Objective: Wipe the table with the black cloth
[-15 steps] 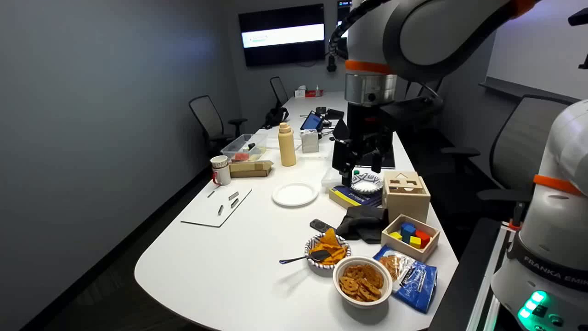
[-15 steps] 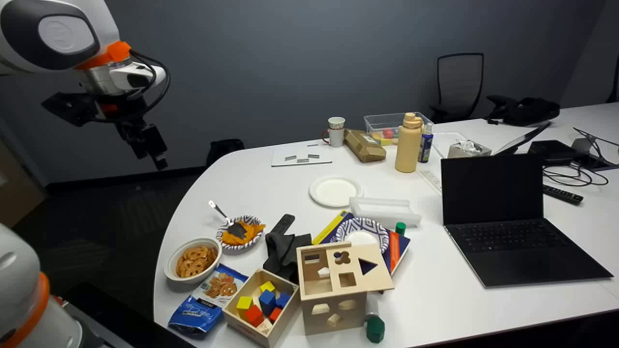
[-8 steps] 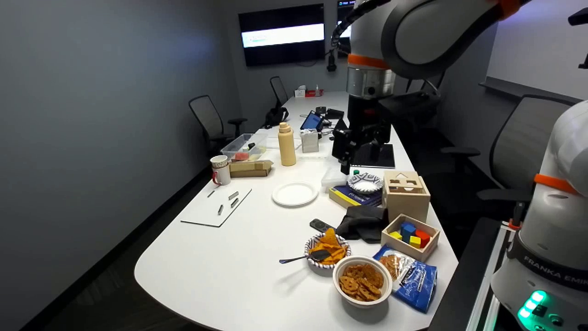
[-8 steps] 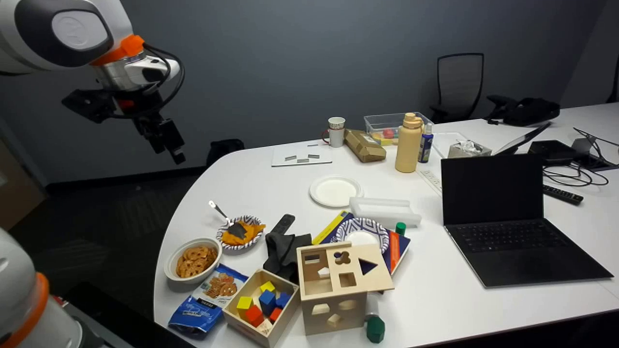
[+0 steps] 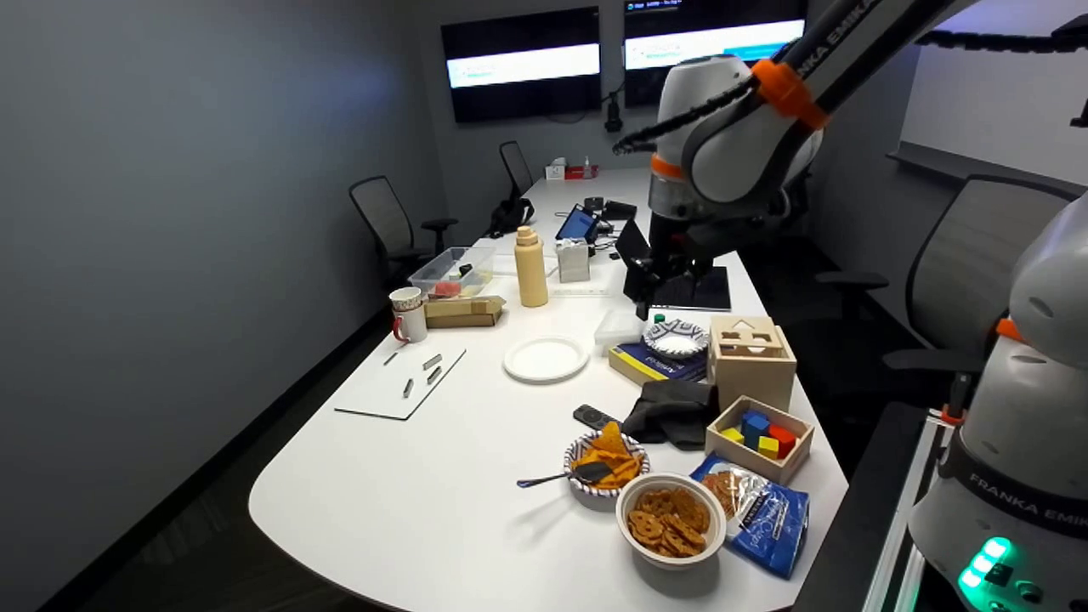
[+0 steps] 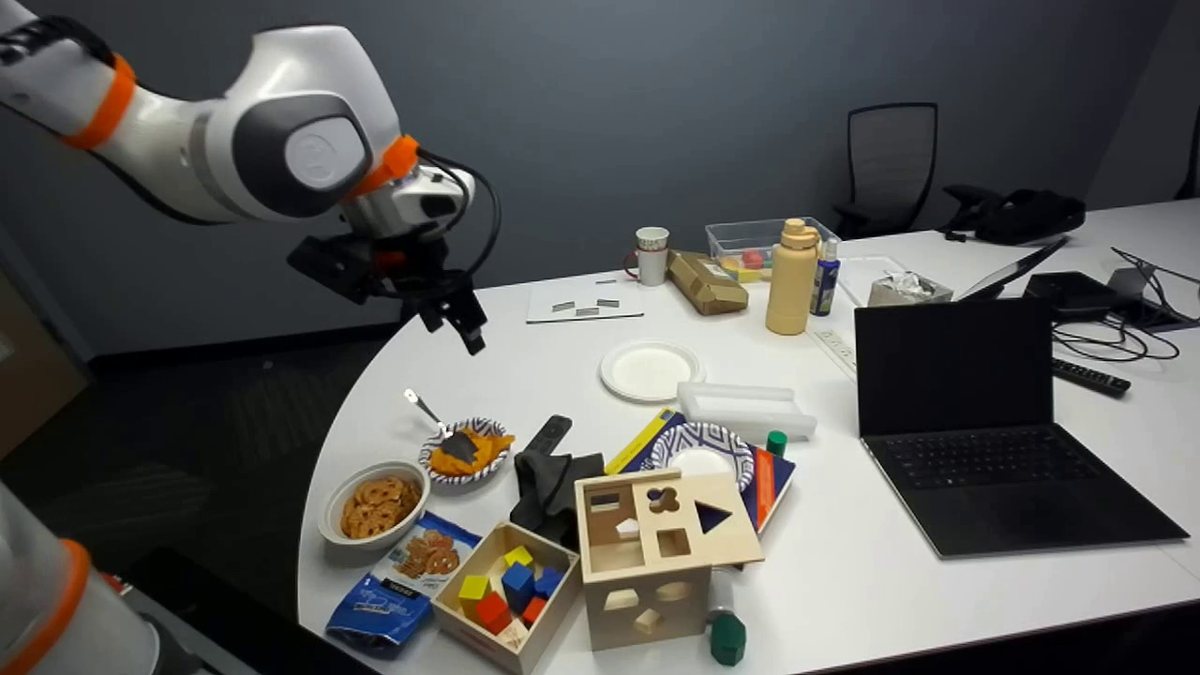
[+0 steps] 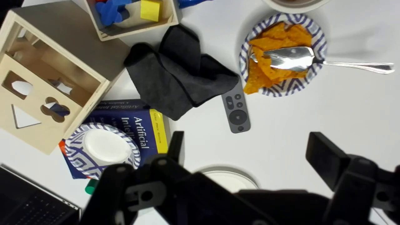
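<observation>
The black cloth lies crumpled on the white table (image 5: 408,510). It shows in both exterior views (image 5: 671,412) (image 6: 553,492) and in the wrist view (image 7: 184,75). It lies between the wooden shape box and the chip bowl, and covers one end of a grey remote (image 7: 238,117). My gripper (image 7: 247,147) is open with nothing between its fingers. It hangs in the air above the table, apart from the cloth, which is ahead and to the left of the fingers in the wrist view. The gripper also shows in both exterior views (image 5: 665,297) (image 6: 457,336).
Beside the cloth are the shape box (image 6: 647,600), a tray of blocks (image 6: 487,633), a chip bowl with a spoon (image 6: 469,473) and a book bearing a patterned plate (image 6: 717,436). A pretzel bowl (image 6: 337,516), white plate (image 6: 619,375), laptop (image 6: 1012,497) and bottle (image 6: 793,281) also stand there.
The arm has reached further out over the table; in an exterior view the gripper has moved right and slightly down. The cloth and the other objects have not moved.
</observation>
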Robot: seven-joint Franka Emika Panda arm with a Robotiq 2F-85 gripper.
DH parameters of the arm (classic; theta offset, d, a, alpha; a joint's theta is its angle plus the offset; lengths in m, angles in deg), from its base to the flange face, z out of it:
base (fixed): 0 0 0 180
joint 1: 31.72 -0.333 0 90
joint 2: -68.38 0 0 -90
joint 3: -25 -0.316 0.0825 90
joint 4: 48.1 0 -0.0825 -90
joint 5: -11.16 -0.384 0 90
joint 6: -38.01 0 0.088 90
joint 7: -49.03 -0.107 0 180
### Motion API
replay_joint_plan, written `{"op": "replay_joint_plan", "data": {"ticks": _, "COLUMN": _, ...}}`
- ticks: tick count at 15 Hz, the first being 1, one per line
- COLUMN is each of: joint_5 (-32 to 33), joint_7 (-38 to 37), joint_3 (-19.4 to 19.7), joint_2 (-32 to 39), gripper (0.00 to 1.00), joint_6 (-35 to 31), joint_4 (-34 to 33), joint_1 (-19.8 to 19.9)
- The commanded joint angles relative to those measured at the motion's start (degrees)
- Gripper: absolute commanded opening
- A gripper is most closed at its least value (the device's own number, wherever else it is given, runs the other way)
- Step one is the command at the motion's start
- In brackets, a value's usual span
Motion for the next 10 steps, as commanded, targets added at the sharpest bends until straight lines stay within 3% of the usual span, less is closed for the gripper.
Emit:
{"op": "replay_joint_plan", "data": {"ticks": 1, "joint_5": 5.88, "joint_7": -2.24, "joint_3": 1.76, "joint_2": 13.56, "gripper": 1.0, "joint_6": -11.11, "joint_4": -1.46, "joint_1": 5.09}}
{"op": "replay_joint_plan", "data": {"ticks": 4, "joint_5": 9.04, "joint_7": -3.14, "joint_3": 5.0, "joint_2": 24.58, "gripper": 1.0, "joint_6": -16.25, "joint_4": -5.25, "joint_1": 5.9}}
{"op": "replay_joint_plan", "data": {"ticks": 10, "joint_5": 4.85, "joint_7": -1.43, "joint_3": 13.06, "joint_2": 38.97, "gripper": 1.0, "joint_6": -19.66, "joint_4": -12.45, "joint_1": -1.99}}
